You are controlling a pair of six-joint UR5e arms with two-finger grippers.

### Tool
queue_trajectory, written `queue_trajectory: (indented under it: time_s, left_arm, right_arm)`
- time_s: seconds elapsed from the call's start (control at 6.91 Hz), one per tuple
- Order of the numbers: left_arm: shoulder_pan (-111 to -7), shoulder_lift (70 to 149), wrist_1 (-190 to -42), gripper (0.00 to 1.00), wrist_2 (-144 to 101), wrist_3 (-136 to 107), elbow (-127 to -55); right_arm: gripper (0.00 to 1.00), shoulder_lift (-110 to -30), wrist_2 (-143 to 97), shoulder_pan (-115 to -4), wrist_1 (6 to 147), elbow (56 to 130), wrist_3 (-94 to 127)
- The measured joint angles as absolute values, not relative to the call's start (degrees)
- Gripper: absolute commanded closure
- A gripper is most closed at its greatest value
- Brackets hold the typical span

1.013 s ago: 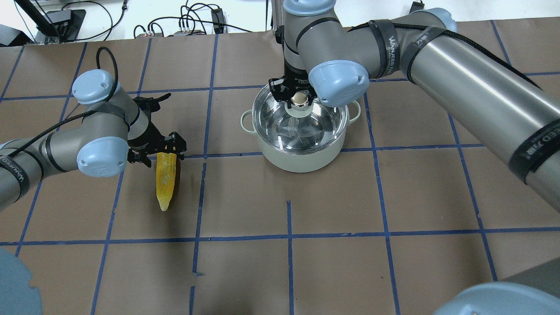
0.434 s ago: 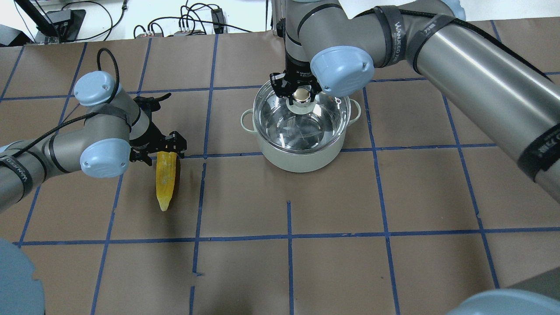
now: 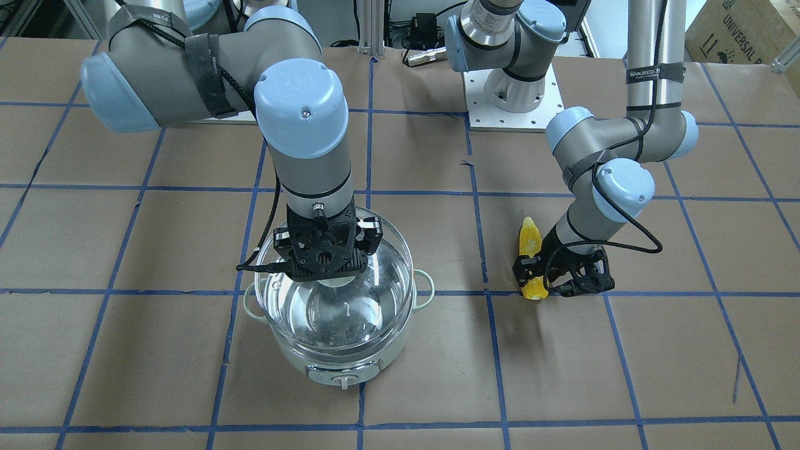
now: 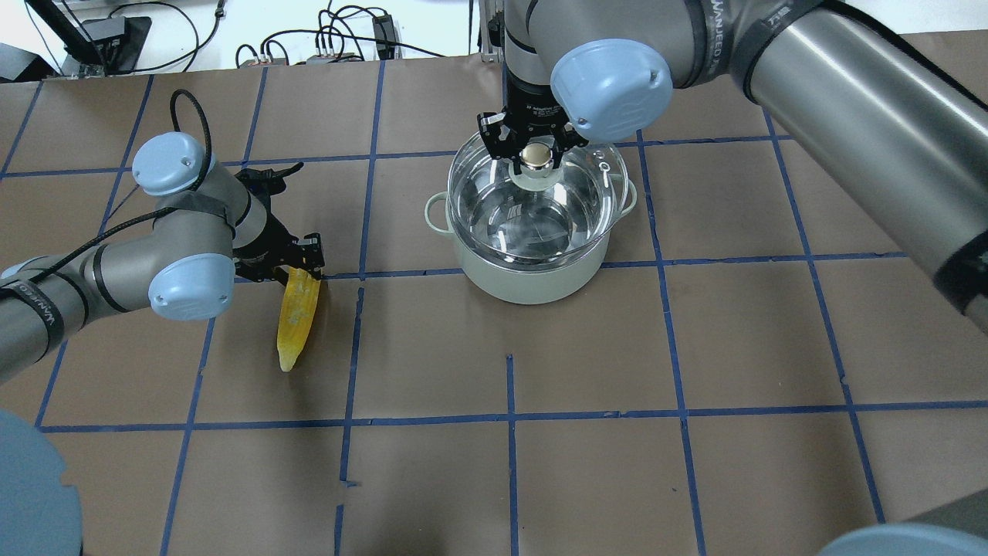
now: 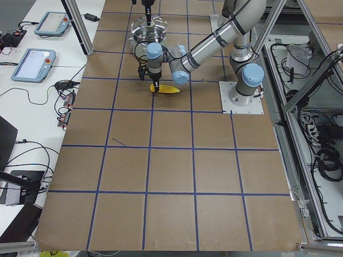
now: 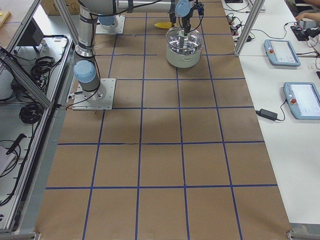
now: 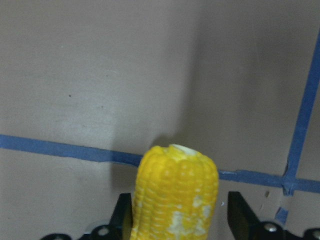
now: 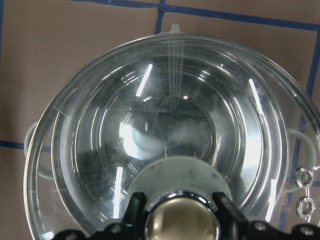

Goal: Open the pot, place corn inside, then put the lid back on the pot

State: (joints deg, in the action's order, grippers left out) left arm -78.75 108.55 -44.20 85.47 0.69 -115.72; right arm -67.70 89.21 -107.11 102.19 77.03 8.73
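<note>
The pale mint pot (image 4: 532, 282) stands on the table, its knob facing the front view (image 3: 337, 369). My right gripper (image 4: 538, 154) is shut on the knob of the glass lid (image 4: 494, 193) and holds the lid a little above the pot's rim. The right wrist view shows the lid (image 8: 165, 125) over the steel inside. The yellow corn (image 4: 297, 324) lies left of the pot with its tip on the table. My left gripper (image 4: 301, 266) is closing on its thick end, also seen in the left wrist view (image 7: 175, 195).
The table is brown paper with a blue tape grid (image 4: 509, 417). Cables and boxes (image 4: 340, 38) lie beyond its far edge. The arms' base plate (image 3: 512, 94) is at the robot's side of the table. The right arm's big links (image 4: 849, 100) hang over the table's right part.
The right gripper has lifted the lid off the pot. The left gripper has turned, swinging the corn's thick end to the right; its tip stayed put.
</note>
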Motion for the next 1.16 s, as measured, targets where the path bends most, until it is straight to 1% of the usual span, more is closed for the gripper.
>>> queue_trajectory:
  time_s: [0.29, 0.43, 0.58, 0.87, 1.01, 1.16]
  left_arm:
    - [-79.00, 107.12, -44.52, 0.94, 85.48, -0.02, -114.71]
    - [-79.35, 105.30, -48.04, 0.94, 85.84, -0.81, -112.82]
    - [-80.03, 102.49, -56.13, 0.94, 85.98, -2.44, -108.72]
    - [-83.45, 97.29, -73.76, 0.94, 85.75, -9.73, -97.58]
    - [-86.79, 96.85, -78.81, 0.94, 85.17, -15.30, -92.80]
    - [-90.83, 97.74, -80.69, 0.94, 83.49, -21.95, -89.29]
  right_arm:
    - [0.73, -68.99, 89.23, -105.98, 100.27, 76.80, 6.35]
    - [0.73, -69.69, 89.19, -104.58, 98.78, 76.78, 4.49]
    - [0.73, -70.40, 89.16, -102.76, 97.24, 76.79, 2.18]
    - [0.73, -72.60, 89.08, -98.74, 93.63, 77.17, -2.86]
    - [0.73, -73.78, 89.01, -97.32, 91.91, 77.48, -4.69]
    - [0.73, -75.00, 88.98, -96.61, 89.87, 77.64, -5.77]
